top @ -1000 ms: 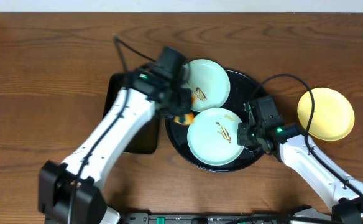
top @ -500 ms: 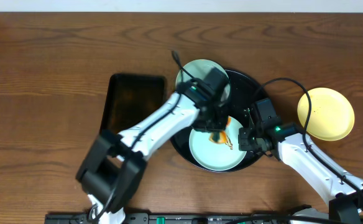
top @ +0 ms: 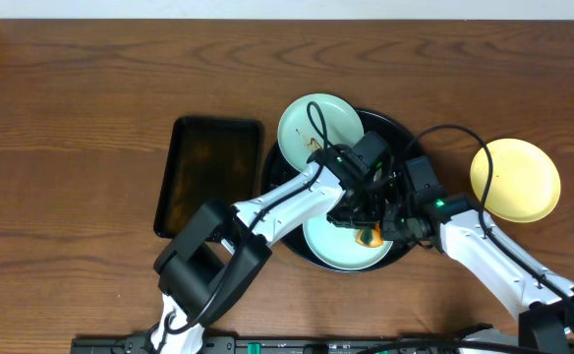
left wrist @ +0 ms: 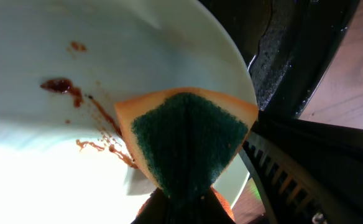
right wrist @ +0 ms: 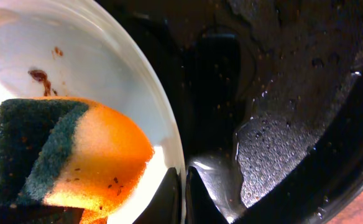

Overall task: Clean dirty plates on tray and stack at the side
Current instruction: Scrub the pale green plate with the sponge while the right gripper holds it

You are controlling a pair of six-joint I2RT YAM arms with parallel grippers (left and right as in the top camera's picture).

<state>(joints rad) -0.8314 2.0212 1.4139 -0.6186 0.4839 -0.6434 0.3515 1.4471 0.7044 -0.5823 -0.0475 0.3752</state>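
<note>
Left gripper (left wrist: 181,205), clamped on the sponge (left wrist: 184,143), should press flat over smears (left wrist: 76,93); right gripper (right wrist: 183,194) pinches the plate (right wrist: 76,68) rim.

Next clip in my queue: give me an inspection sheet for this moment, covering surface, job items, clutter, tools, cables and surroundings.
Surface: wooden table, brown grain.
Job's things: round black tray, wet in the right wrist view; lower mint plate inside it, brown smears; upper mint plate overlapping the tray's far rim; yellow plate on the table, right of the tray.
Clutter: rectangular black tray, left of the round one.
Grippers: left tool shut on an orange-green sponge over the lower plate; right tool pinching that plate's rim.
Cables: left arm cable loops over the upper plate; right arm cable arcs over the yellow plate's left edge.
Surroundings: pale wall strip.
</note>
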